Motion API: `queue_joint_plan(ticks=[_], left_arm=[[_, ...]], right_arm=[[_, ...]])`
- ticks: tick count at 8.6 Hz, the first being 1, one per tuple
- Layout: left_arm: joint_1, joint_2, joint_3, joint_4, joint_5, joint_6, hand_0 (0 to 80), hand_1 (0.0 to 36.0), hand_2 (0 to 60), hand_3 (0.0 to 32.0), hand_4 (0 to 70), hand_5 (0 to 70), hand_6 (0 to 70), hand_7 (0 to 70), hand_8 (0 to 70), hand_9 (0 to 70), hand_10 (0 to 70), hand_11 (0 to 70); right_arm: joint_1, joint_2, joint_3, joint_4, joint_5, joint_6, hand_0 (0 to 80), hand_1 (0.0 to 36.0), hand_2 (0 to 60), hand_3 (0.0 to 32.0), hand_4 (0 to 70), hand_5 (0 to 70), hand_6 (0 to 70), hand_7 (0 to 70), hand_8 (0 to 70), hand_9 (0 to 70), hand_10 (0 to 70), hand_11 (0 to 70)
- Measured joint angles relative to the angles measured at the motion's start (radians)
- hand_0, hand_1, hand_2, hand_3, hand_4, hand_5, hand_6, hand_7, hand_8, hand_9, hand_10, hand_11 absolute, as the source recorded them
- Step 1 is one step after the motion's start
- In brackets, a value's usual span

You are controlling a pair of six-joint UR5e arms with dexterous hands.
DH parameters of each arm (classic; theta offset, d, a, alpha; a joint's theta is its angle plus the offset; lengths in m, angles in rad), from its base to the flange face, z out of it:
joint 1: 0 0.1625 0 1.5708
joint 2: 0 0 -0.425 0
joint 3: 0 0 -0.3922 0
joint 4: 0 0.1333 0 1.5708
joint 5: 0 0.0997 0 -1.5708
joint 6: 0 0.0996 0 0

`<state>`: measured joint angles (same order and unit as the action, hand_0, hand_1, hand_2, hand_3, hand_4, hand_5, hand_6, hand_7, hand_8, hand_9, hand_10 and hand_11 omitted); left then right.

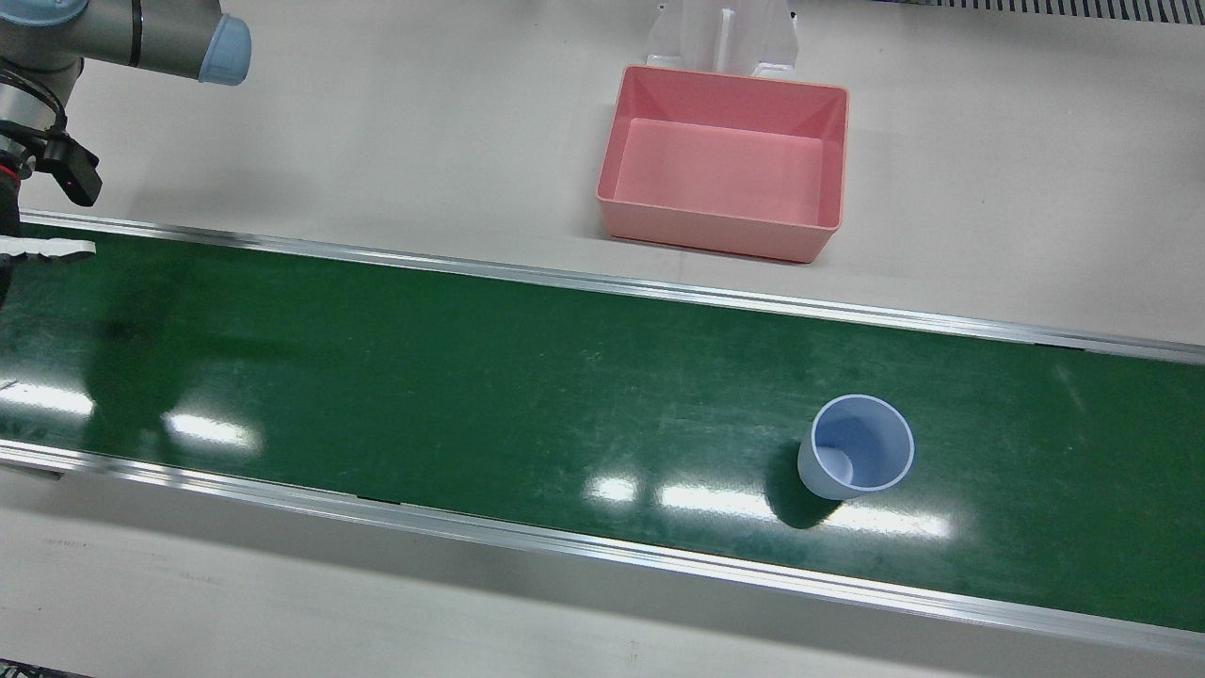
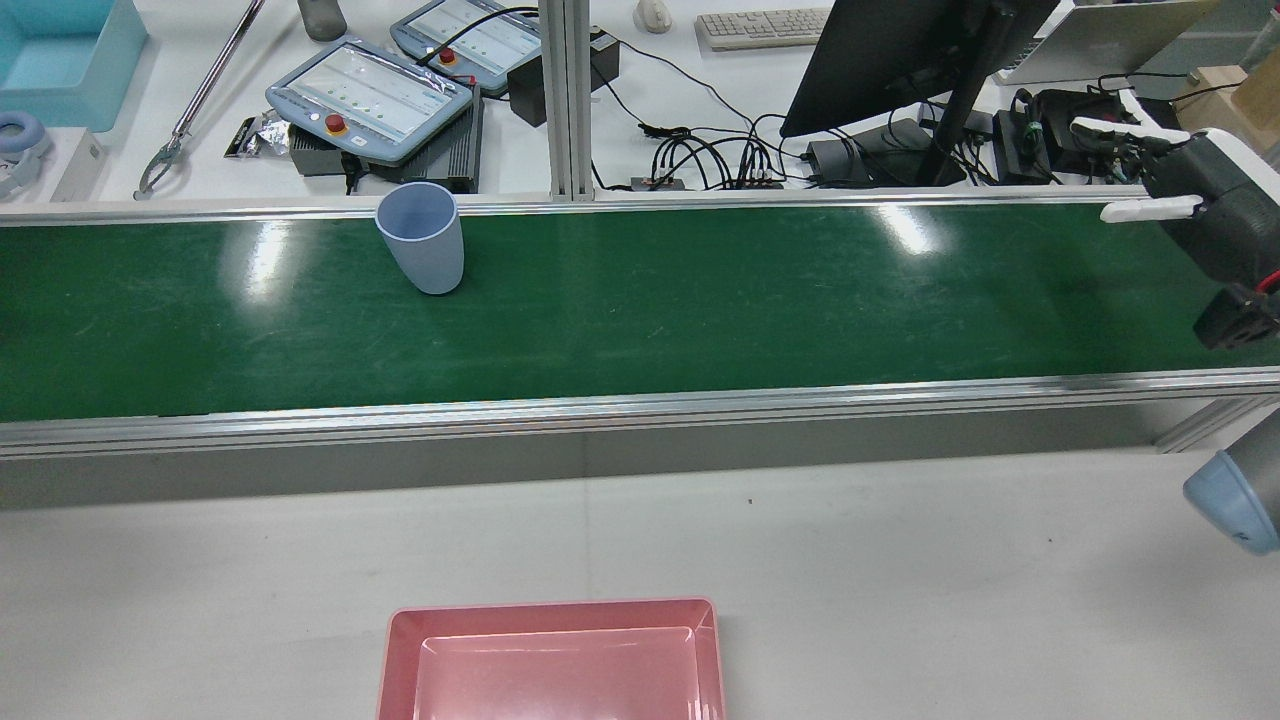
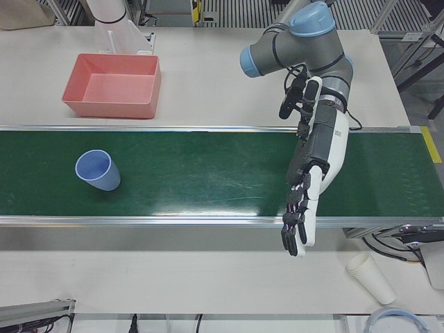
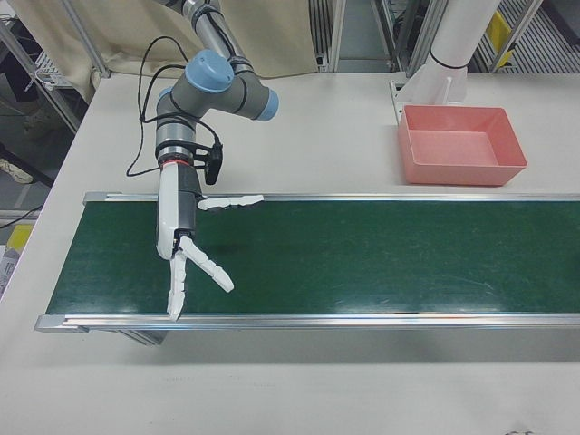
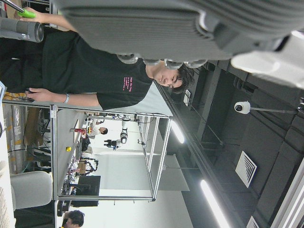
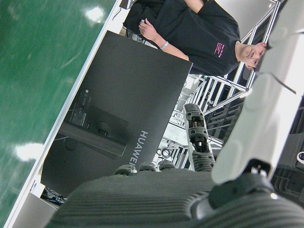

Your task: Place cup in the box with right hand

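Observation:
A light blue cup (image 1: pixel 857 461) stands upright on the green conveyor belt (image 1: pixel 471 377); it also shows in the rear view (image 2: pixel 422 240) and the left-front view (image 3: pixel 97 171). The empty pink box (image 1: pixel 715 231) sits on the white table behind the belt, and shows in the rear view (image 2: pixel 550 612) and the right-front view (image 4: pixel 462 170). My right hand (image 4: pixel 186 254) is open with fingers spread above the belt's far end, well away from the cup; it also shows in the rear view (image 2: pixel 1215 200). My left hand (image 3: pixel 309 187) is open, fingers hanging over the belt's front edge, far from the cup.
A white pedestal (image 1: pixel 723 38) stands just behind the box. A white paper cup (image 3: pixel 371 277) lies on the table near the left arm. Beyond the belt, the rear view shows a monitor (image 2: pixel 900 60), teach pendants (image 2: pixel 370 100) and cables.

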<state>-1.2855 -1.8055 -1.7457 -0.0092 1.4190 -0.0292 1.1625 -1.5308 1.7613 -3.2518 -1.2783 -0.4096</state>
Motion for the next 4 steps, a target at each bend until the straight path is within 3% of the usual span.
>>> queue_joint_plan(ticks=[4], left_arm=[[0.0, 0.0, 0.0, 0.0, 0.001, 0.0, 0.0, 0.0, 0.0, 0.0, 0.0, 0.0, 0.0, 0.0, 0.0, 0.0, 0.0, 0.0]], right_arm=[[0.001, -0.003, 0.0, 0.0, -0.001, 0.017, 48.3, 11.9, 6.1, 0.0, 10.8, 2.9, 1.1, 1.3, 0.0, 0.0, 0.0, 0.0]])
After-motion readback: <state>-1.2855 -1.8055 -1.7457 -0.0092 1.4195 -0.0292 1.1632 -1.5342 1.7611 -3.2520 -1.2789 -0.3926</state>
